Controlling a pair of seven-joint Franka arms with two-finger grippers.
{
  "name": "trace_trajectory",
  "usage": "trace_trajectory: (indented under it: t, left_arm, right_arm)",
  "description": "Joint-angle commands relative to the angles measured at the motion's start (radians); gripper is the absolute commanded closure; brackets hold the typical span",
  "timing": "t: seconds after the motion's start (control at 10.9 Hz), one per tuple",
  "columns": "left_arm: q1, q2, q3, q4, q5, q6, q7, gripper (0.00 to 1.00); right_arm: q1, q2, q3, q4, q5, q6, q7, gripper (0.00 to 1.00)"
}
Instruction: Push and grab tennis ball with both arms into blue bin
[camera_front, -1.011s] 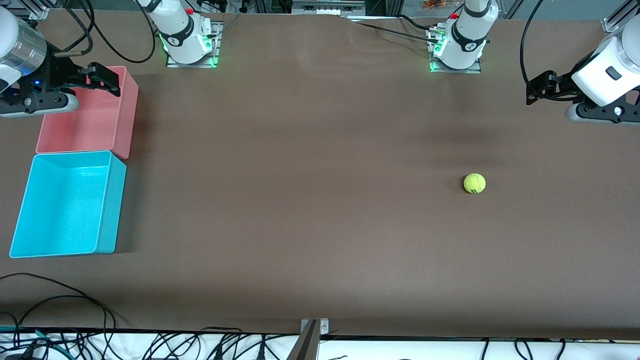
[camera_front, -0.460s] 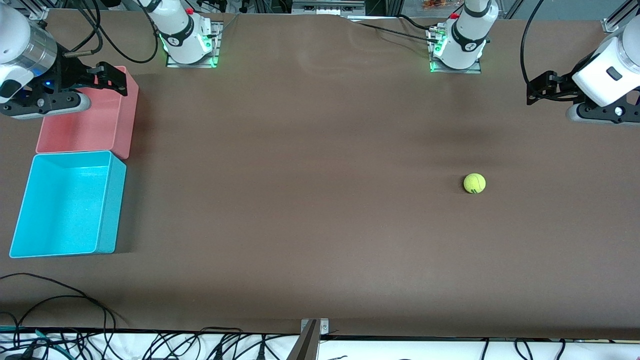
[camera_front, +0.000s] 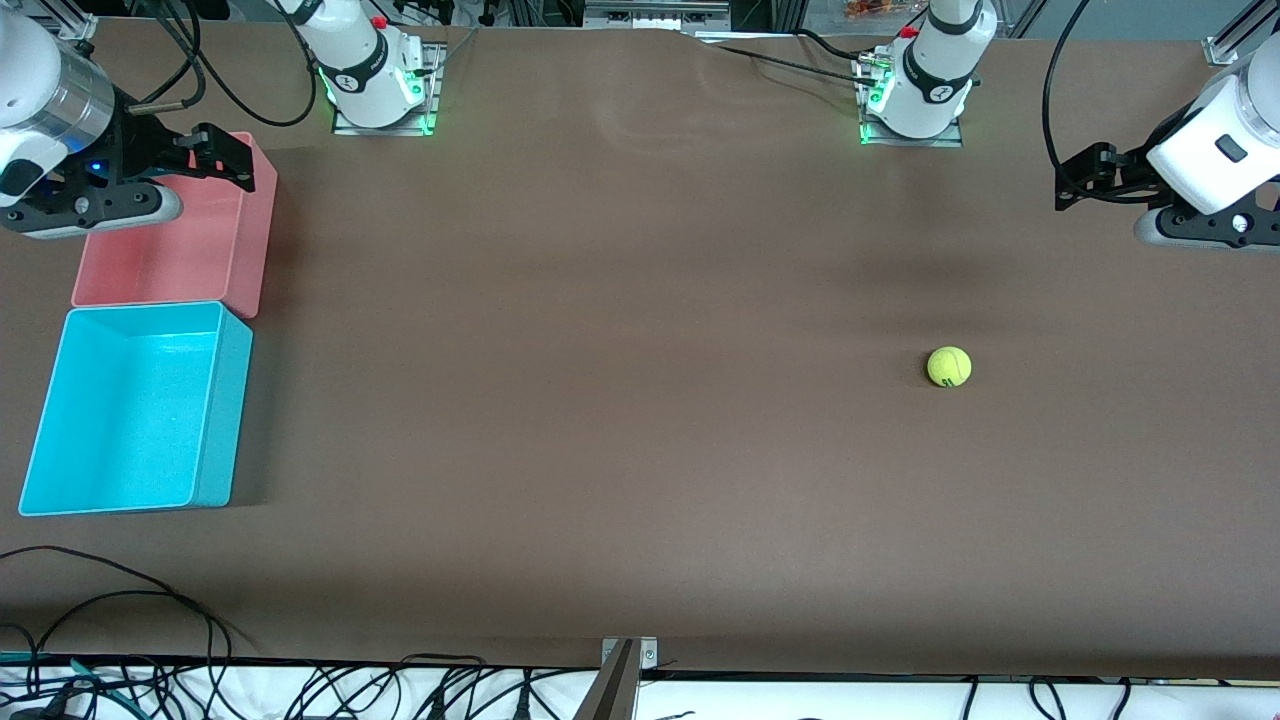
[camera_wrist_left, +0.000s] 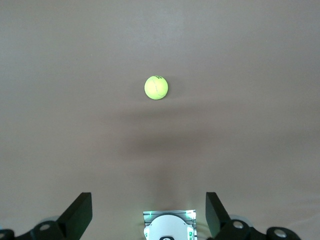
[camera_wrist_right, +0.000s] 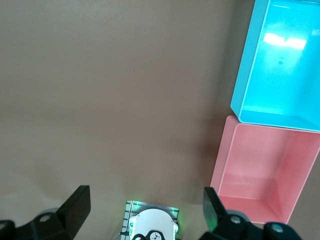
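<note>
The tennis ball (camera_front: 949, 367) lies on the brown table toward the left arm's end, well apart from both grippers. It also shows in the left wrist view (camera_wrist_left: 156, 87), out ahead of the spread fingers. My left gripper (camera_front: 1076, 180) hangs open and empty above the table at the left arm's end (camera_wrist_left: 148, 215). My right gripper (camera_front: 232, 158) hangs open and empty over the pink bin's corner (camera_wrist_right: 146, 206). The blue bin (camera_front: 130, 410) stands empty at the right arm's end, nearer to the front camera than the pink bin. It also shows in the right wrist view (camera_wrist_right: 250, 65).
The pink bin (camera_front: 170, 250) stands against the blue bin and is empty; it shows in the right wrist view (camera_wrist_right: 260, 170) too. The two arm bases (camera_front: 378, 75) (camera_front: 915, 85) stand along the table's back edge. Cables lie along the front edge (camera_front: 120, 600).
My right gripper has shifted a little over the pink bin toward the left arm's end, then held still. The left gripper and the ball have barely moved.
</note>
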Motion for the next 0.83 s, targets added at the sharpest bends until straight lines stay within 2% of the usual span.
trace_trajectory:
  t: [0.0, 0.18, 0.74]
  left_arm:
    - [0.029, 0.032, 0.005, 0.030, 0.021, 0.087, -0.001, 0.00]
    - [0.082, 0.032, 0.003, 0.030, -0.033, 0.106, -0.001, 0.00]
    - [0.068, 0.037, -0.005, 0.023, -0.028, 0.131, 0.003, 0.00]
  right_arm:
    - [-0.003, 0.005, 0.000, 0.016, 0.008, -0.012, -0.015, 0.00]
    - [-0.003, 0.005, 0.000, 0.016, 0.008, -0.011, -0.013, 0.00]
    - [-0.003, 0.006, 0.000, 0.016, 0.005, -0.012, -0.015, 0.00]
